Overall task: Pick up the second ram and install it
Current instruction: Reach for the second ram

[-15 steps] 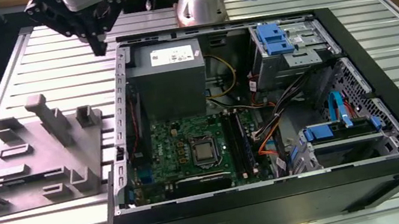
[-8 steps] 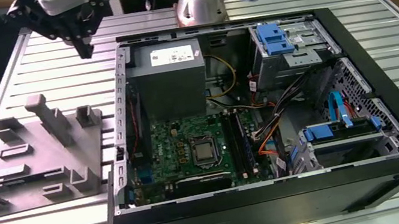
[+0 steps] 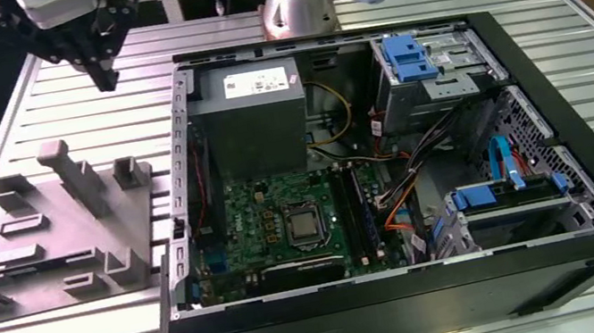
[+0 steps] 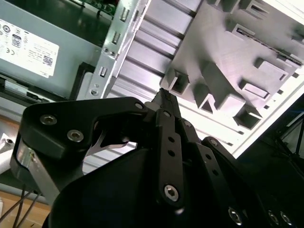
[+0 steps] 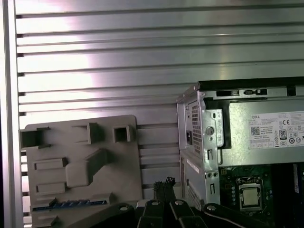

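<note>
The second ram [image 5: 66,204] is a thin dark blue strip lying in a slot at one edge of the grey fixture [image 5: 80,161]. My gripper [image 3: 104,75] hangs high above the slatted table, beyond the fixture [image 3: 61,233] and to the exterior view's left of the open computer case [image 3: 391,151]. Its fingertips [image 4: 164,95] press together with nothing between them, and they are well clear of the ram. The gripper [image 5: 164,183] sits between the fixture and the case wall in the first wrist view. The motherboard [image 3: 282,223] with its processor [image 3: 304,226] lies open in the case.
A grey power supply [image 3: 251,111] fills the case's far corner. Drive cages with blue clips [image 3: 425,64] and loose cables [image 3: 399,195] take up the exterior view's right half. A tall post rises from the fixture. The arm's base [image 3: 300,3] stands behind the case.
</note>
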Available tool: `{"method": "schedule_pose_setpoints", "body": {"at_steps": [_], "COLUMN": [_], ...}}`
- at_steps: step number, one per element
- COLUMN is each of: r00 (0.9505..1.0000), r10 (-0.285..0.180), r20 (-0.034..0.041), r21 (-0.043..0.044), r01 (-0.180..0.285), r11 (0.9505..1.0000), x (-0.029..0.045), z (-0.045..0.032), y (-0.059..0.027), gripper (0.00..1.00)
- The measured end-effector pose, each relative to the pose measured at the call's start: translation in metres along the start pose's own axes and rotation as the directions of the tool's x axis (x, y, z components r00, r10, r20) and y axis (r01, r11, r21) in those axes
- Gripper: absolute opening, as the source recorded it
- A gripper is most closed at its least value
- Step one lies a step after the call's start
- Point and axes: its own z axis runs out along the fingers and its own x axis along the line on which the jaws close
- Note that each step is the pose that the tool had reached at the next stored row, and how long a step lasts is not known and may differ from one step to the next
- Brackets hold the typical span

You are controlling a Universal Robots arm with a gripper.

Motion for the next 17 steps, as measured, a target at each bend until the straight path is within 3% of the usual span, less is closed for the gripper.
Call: {"method": "schedule_pose_setpoints", "body": {"at_steps": [17], "r00": [1.0], "r10": [0.0], "r20": [-0.0001], "r21": [0.0001], "r01": [0.0], "r11": [1.0], "x": [0.0448], "z": [0.0005], "y": [-0.0034], "gripper": [0.1]}}
